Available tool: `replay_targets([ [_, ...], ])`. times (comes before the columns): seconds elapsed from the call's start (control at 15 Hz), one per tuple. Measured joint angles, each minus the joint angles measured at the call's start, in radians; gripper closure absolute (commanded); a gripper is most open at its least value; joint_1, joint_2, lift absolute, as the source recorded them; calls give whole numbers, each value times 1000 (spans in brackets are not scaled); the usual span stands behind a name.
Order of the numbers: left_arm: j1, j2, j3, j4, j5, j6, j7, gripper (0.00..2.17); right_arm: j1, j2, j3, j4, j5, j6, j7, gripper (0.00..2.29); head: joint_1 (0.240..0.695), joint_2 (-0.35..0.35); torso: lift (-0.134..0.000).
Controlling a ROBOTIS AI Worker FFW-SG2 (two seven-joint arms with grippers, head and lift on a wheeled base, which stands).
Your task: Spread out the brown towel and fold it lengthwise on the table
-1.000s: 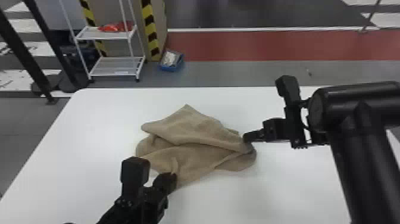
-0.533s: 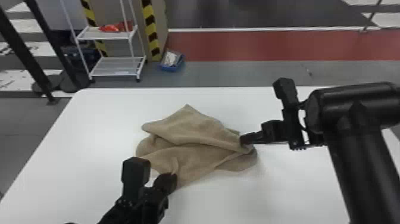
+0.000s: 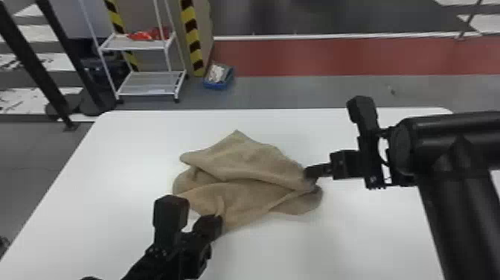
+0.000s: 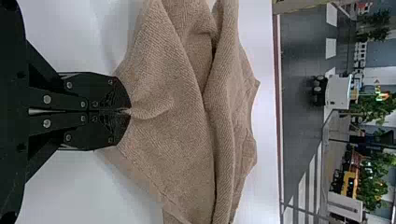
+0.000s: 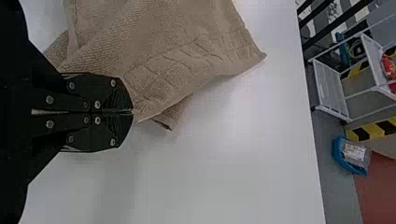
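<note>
Spreading called for gentle outward tension. Left hand (image 4: 129, 111) and right hand (image 5: 132, 112), closed, pinched the brown towel (image 3: 245, 160) between them.

One towel (image 3: 245, 160), two hands (image 3: 311, 174)

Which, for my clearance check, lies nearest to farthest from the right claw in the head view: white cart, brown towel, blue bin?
1. Brown towel: on the table, pinched in the right claw.
2. Blue bin: floor beyond the table.
3. White cart: floor, left of the bin.
</note>
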Motion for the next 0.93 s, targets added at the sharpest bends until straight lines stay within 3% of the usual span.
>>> replay_targets([
  [0.13,0,0,15,-7,-5,-2,4,1713,26,0,-36,-79,-3,22,2,1507,695,80,-124],
  [0.47,4,0,50,-13,-11,0,6,1713,72,0,-219,-226,-22,31,10,1507,695,31,-124],
  [0.8,0,0,82,-16,-27,4,6,1713,106,0,-368,-319,-61,24,9,1507,695,-13,-124],
  [0.93,-13,-1,86,-19,-63,24,6,1713,121,0,-404,-330,-78,21,9,1507,695,-14,-124],
])
